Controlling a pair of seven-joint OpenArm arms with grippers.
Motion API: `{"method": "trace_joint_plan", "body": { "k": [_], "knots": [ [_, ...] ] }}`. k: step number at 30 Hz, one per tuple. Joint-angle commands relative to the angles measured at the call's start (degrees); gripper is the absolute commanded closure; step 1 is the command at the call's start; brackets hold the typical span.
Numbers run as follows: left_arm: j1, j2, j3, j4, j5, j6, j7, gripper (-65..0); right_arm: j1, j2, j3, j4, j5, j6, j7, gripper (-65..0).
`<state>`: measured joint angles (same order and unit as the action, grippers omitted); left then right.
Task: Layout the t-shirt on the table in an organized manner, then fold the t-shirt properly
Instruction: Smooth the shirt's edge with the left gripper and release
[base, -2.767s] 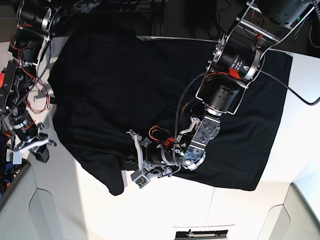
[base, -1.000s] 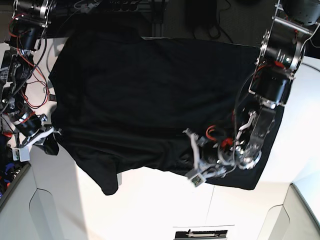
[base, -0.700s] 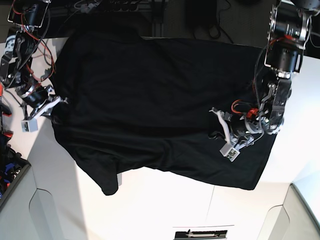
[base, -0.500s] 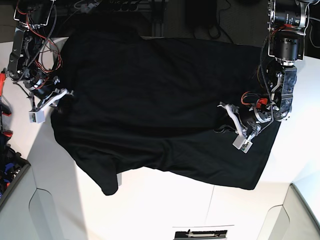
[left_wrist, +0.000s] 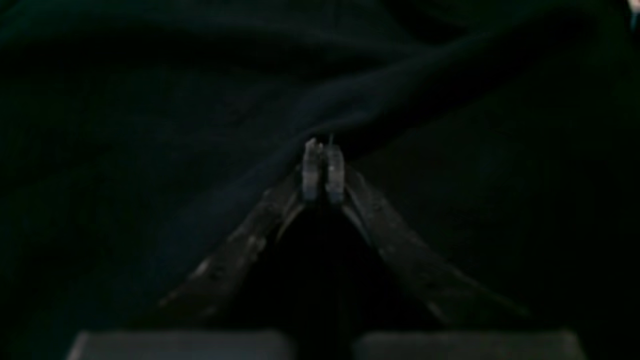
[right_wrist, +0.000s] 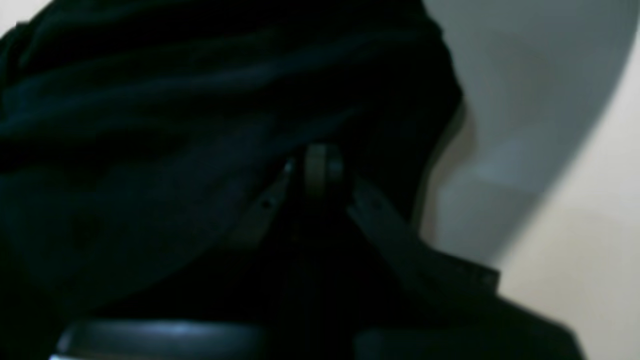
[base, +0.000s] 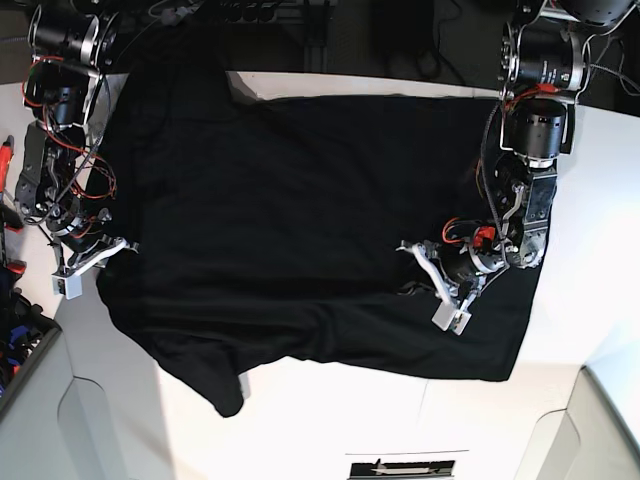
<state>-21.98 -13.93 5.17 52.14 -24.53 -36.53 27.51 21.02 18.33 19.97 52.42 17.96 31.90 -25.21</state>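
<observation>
The black t-shirt (base: 290, 200) lies spread plain side up over the white table (base: 330, 420), with no graphic showing. In the base view my left gripper (base: 412, 288) rests low on the shirt's right part, where the cloth puckers. In the left wrist view its fingertips (left_wrist: 322, 150) are pressed together at the end of a raised ridge of cloth (left_wrist: 380, 95). My right gripper (base: 112, 258) sits at the shirt's left edge. In the right wrist view its tips (right_wrist: 322, 167) are closed under bunched black cloth (right_wrist: 200, 100), beside bare table (right_wrist: 575, 200).
Thin seams cross the tabletop near its front edge (base: 420, 400). Dark cables and equipment (base: 300, 25) lie beyond the far edge. Red-handled tools (base: 8, 215) and clutter sit at the left border. A small black label (base: 400, 467) lies at the bottom.
Both grippers swung toward the far edge, then came back toward the near side, staying shut. The shirt shifted with them, baring a strip of white table along its far edge.
</observation>
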Motion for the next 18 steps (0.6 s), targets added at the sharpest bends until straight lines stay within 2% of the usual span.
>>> {"method": "trace_joint_plan", "body": {
  "k": [1, 6, 9, 11, 13, 18],
  "knots": [
    [-2.58, 0.04, -0.15, -1.66, 1.18, 0.52, 0.11, -1.6, 1.51, 1.7, 0.15, 0.59, -0.17, -0.7, 0.24, 0.0],
    [-7.61, 0.39, -0.17, -7.91, 1.42, 0.48, 0.37, -1.6, 1.84, 3.28, 0.17, 0.59, -0.66, -0.76, 1.46, 0.0],
    [-7.82, -0.28, -0.28, -4.57, -3.15, -3.47, 3.48, -1.6, 1.81, 3.91, 0.17, 0.76, 0.59, -0.46, 1.03, 0.0],
    [-7.26, -1.38, -0.28, -0.39, -8.22, -3.47, 6.75, -1.6, 1.77, 4.39, 0.35, 1.77, 2.14, -0.39, -1.62, 0.0],
    [-6.03, -3.02, -0.28, 4.66, -11.65, -3.47, 9.68, -1.6, 1.14, 5.16, 0.76, 4.11, 6.23, -0.31, -5.38, 0.0],
    [0.66, -9.27, -0.28, 18.38, -14.12, -3.47, 11.76, -1.6, -4.44, 5.6, 3.67, 17.09, 15.54, -0.13, -13.75, 0.0]
  ]
}}
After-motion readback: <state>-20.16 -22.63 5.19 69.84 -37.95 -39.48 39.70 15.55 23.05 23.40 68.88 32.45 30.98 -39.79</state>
